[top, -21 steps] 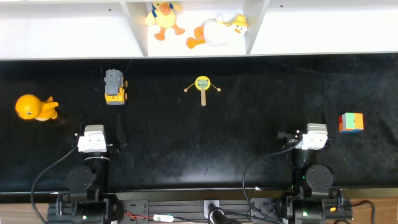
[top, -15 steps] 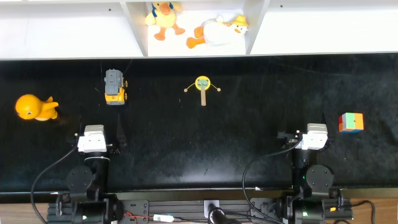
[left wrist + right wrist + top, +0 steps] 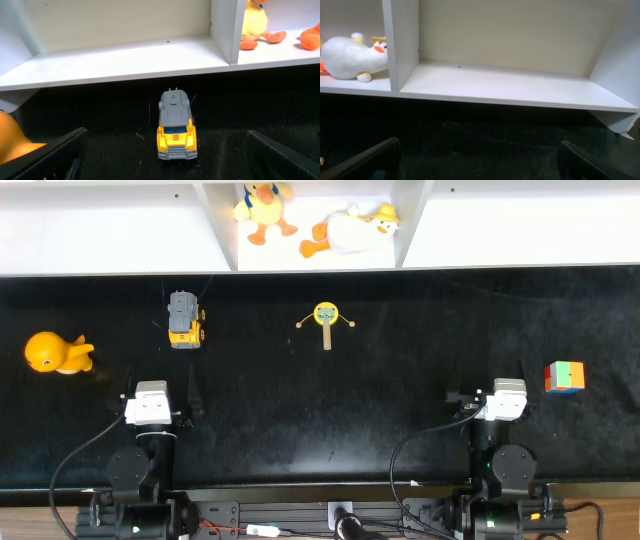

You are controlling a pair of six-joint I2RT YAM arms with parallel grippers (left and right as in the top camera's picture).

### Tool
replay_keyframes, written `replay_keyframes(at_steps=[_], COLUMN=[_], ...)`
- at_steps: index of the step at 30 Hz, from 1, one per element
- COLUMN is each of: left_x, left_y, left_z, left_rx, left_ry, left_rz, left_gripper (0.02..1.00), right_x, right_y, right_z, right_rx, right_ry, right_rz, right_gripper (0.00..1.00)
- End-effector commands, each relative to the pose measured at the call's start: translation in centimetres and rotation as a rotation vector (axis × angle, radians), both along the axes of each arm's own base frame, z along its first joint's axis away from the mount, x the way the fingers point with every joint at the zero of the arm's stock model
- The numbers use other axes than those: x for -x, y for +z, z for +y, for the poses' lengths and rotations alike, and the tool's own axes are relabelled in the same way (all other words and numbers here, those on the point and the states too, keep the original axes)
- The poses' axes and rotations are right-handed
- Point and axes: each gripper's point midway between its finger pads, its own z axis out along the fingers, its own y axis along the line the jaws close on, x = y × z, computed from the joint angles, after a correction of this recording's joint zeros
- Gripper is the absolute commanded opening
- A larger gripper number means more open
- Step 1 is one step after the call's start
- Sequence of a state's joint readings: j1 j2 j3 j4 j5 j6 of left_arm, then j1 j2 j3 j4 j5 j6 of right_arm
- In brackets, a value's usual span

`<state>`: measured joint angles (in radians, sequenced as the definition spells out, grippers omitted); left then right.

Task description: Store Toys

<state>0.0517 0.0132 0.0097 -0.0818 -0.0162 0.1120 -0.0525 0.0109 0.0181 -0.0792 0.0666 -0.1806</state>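
on the black mat, toy truck, spread left gripper and spread right gripper as before

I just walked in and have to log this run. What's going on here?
Toy tidying, partly done. The left arm and right arm sit at the front of the black mat, jaws open and empty. A truck, orange duck, rattle and colour cube lie loose on it. Two plush ducks are in the shelf's middle compartment.
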Motion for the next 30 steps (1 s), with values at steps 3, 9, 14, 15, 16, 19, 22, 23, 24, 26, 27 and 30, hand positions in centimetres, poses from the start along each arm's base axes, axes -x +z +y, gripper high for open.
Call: replay_keyframes(at_steps=[3,9,14,15,16,19,22,23,24,26,27,30], left_x=[0.03,0.03,0.03,0.03,0.03,0.04,0.02,-0.03,-0.09,-0.25,-0.34,-0.53], left_y=[0.10,0.09,0.10,0.09,0.09,0.10,0.28,0.58,0.80,0.59,0.45,0.01], left_z=[-0.16,-0.16,-0.16,-0.16,-0.15,-0.03,-0.11,-0.30,-0.29,-0.26,-0.20,0.49], left_rx=[-0.016,-0.016,-0.016,-0.016,-0.016,-0.017,0.004,0.058,0.119,0.195,0.214,0.235], left_ry=[-0.007,-0.007,-0.007,-0.007,-0.007,0.000,-0.003,-0.009,-0.003,0.013,0.022,0.057], left_rz=[-0.006,-0.005,-0.006,-0.005,-0.005,-0.006,0.001,0.005,0.018,0.095,0.141,0.303], left_gripper=[0.998,0.998,0.996,0.998,0.998,0.998,0.996,0.998,0.998,0.996,0.996,0.993], right_x=[-0.04,-0.04,-0.04,-0.04,-0.04,-0.04,-0.04,-0.04,-0.04,-0.04,-0.04,-0.04], right_y=[-0.35,-0.35,-0.35,-0.35,-0.35,-0.35,-0.35,-0.35,-0.35,-0.35,-0.35,-0.35], right_z=[0.05,0.04,0.04,0.04,0.04,0.04,0.04,0.04,0.05,0.04,0.04,0.04], right_rx=[0.000,0.000,0.000,-0.001,-0.001,0.000,0.000,0.000,0.000,0.000,0.000,0.000], right_ry=[0.004,0.004,0.004,0.004,0.004,0.004,0.004,0.004,0.004,0.004,0.004,0.004], right_rz=[0.000,0.000,0.000,0.000,0.000,0.000,0.000,0.000,0.000,0.000,0.000,0.000], right_gripper=[0.993,0.996,0.996,0.996,0.996,0.993,0.996,0.998,0.996,0.996,0.996,0.996])
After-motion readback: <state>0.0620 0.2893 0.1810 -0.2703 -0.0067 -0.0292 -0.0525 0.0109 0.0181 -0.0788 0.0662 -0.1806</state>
